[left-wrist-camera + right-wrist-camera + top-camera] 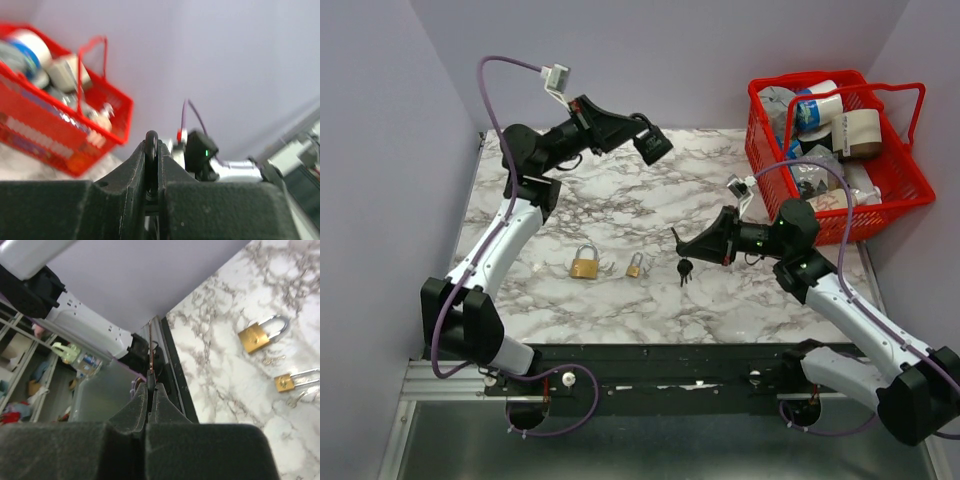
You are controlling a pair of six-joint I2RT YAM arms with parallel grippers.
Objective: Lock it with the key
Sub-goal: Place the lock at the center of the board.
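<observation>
My left gripper [635,130] is raised over the table's far side, shut on the shackle of a squat black padlock [653,147]. In the left wrist view the black shackle [151,141] sits pinched between the closed fingers [135,165]. My right gripper [686,246] hovers above the table's middle, shut on one key of the bunch of keys [684,268]; the other black-headed keys dangle below it. In the right wrist view the held key's blade [150,347] sticks out past the closed fingertips [140,405].
Two brass padlocks lie on the marble table [590,205]: a larger one [585,262] [257,335] and a smaller one [635,265] [289,381]. A red basket [910,185] [60,150] full of items stands at the back right. Walls close in on three sides.
</observation>
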